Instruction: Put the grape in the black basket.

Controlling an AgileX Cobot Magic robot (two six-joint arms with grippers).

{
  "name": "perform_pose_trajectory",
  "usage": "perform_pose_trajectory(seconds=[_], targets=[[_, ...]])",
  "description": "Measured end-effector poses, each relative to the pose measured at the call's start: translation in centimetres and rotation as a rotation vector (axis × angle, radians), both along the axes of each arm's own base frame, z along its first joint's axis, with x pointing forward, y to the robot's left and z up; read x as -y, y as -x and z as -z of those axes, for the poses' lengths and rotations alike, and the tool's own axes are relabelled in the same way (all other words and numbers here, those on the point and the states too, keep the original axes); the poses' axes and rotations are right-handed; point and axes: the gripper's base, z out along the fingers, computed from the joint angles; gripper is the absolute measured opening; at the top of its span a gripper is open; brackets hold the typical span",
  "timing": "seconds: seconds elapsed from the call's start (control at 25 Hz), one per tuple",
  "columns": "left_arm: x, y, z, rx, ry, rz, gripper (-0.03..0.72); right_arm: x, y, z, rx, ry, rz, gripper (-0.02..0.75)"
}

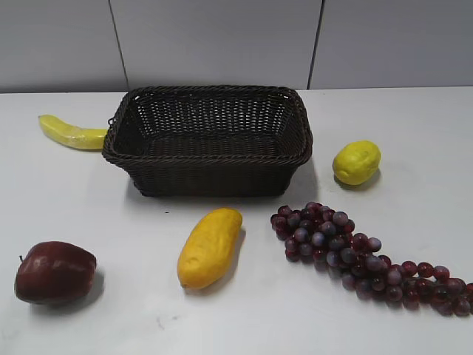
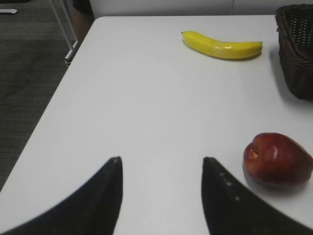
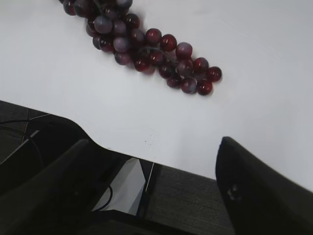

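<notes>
From the front, the black basket (image 1: 208,140) sits in the middle of the white table (image 1: 111,310), near the back, with nothing inside it. The grape (image 1: 362,259) lies on the table in front of the basket and off to the right, apart from it, with its thin end pointing to the right edge. A lemon (image 1: 356,162) sits just right of the basket, a banana (image 1: 72,133) pokes out from behind its left side, and a yellow mango (image 1: 210,246) and an apple (image 1: 55,271) lie in front. No arm shows here, so I think the job has not started.

The left wrist camera shows the left gripper (image 2: 161,164) open wide and holding nothing. It hangs over bare table beside the apple, with the banana and a corner of the basket farther off (the grape is not on this side).

The right wrist camera shows the right gripper (image 3: 156,147) open wide too, and empty. It sits back by the table's edge, with the thin end of the grape ahead of it. This arm is closer, so it looks like the one to reach out and pick up the bunch.
</notes>
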Motion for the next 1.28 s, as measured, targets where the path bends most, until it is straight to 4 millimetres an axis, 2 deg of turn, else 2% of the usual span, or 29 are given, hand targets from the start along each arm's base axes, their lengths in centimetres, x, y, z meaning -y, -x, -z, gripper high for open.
perform_pose_trajectory(seconds=[0.12,0.32,0.64,0.76,0.92,1.08,1.28], targets=[[0.0,0.0,0.0,0.0,0.0,0.0,0.48,-0.5,-1.8,-0.3,0.005,0.016,-0.058,0.591],[0.0,0.0,0.0,0.0,0.0,0.0,0.48,-2.7,-4.7,-0.5,-0.001,0.065,-0.21,0.591],[0.0,0.0,0.0,0.0,0.0,0.0,0.48,-7.3,-8.6,1.2,-0.039,0.115,-0.387,0.578],[0.0,0.0,0.0,0.0,0.0,0.0,0.48,-8.7,-9.9,2.8,-0.066,0.121,-0.417,0.553],[0.0,0.0,0.0,0.0,0.0,0.0,0.48,-10.1,-11.5,6.2,-0.149,0.143,-0.447,0.542],[0.0,0.0,0.0,0.0,0.0,0.0,0.48,-10.7,-12.7,9.8,-0.248,0.169,-0.451,0.541],[0.0,0.0,0.0,0.0,0.0,0.0,0.48,-10.9,-13.4,13.2,-0.341,0.199,-0.457,0.541]])
